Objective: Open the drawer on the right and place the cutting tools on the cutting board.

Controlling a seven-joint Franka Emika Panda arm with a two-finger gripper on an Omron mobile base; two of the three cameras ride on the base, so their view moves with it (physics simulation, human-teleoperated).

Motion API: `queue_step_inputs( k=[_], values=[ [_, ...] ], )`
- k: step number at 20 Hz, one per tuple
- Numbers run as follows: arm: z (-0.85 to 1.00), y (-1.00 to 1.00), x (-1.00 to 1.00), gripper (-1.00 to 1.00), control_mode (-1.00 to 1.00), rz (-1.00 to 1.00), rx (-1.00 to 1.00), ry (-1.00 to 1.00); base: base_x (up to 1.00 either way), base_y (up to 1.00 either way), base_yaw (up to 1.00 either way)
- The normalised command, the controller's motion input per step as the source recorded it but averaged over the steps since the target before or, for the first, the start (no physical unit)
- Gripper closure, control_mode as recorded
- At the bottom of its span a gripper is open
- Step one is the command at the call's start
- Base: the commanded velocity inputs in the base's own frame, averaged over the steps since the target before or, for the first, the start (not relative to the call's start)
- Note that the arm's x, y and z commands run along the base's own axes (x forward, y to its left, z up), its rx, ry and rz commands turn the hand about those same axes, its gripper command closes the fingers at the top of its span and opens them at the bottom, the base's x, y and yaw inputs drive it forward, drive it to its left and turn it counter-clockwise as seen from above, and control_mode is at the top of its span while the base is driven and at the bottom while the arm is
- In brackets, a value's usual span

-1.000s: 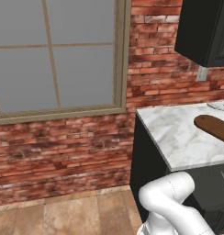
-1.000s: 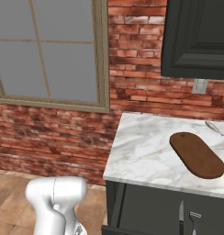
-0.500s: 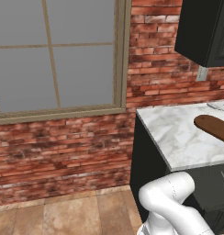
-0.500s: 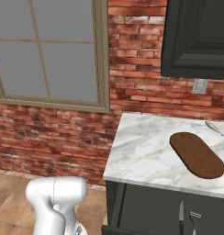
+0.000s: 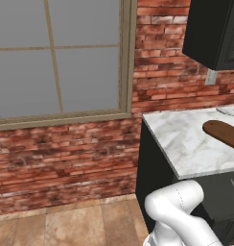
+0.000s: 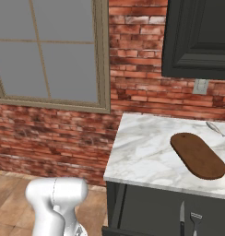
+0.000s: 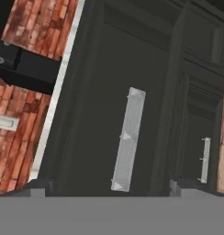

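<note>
Two tools, a knife (image 6: 181,217) and peeler (image 6: 195,221), lie in the drawer (image 6: 169,216) below the tabletop (image 6: 146,156); board (image 6: 198,155) bare. Jaws (image 7: 109,186) spread, facing the handle (image 7: 127,140); next, reach for the knife.

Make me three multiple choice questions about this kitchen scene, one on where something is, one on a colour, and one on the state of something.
1. Where does the cutting board lie?
A. on the marble countertop
B. on the floor
C. on the window sill

2. What colour is the cutting board?
A. white
B. reddish-brown
C. green

3. How does the gripper stand?
A. shut on a knife
B. shut on the board
C. open, holding nothing

Answers:
1. A, the board rests flat on the marble top under the dark wall cabinet.
2. B, its wood shows reddish-brown.
3. C, in the hand view the fingertips stand wide apart before a dark cabinet front.
</note>
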Motion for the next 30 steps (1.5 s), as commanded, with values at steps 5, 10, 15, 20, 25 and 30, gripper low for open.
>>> queue_step_inputs(
  k=[5,10,15,20,25,30],
  values=[
    [0.23,0.05,-0.05,-1.00,-1.00,0.00,-0.05,0.11,0.00,0.00,0.00],
    [0.18,0.08,0.00,-1.00,-1.00,0.00,-0.04,0.08,0.00,0.00,0.00],
    [0.14,0.08,0.00,-1.00,-1.00,0.00,-0.03,0.04,0.00,0.00,0.00],
    [0.12,0.06,0.00,-1.00,-1.00,0.00,-0.02,0.05,0.00,0.00,0.00],
    [0.10,0.09,0.00,-1.00,-1.00,0.00,-0.02,0.07,0.00,0.00,0.00],
    [0.07,0.11,0.00,-1.00,-1.00,0.00,-0.01,0.07,0.00,0.00,0.00]
  ],
)
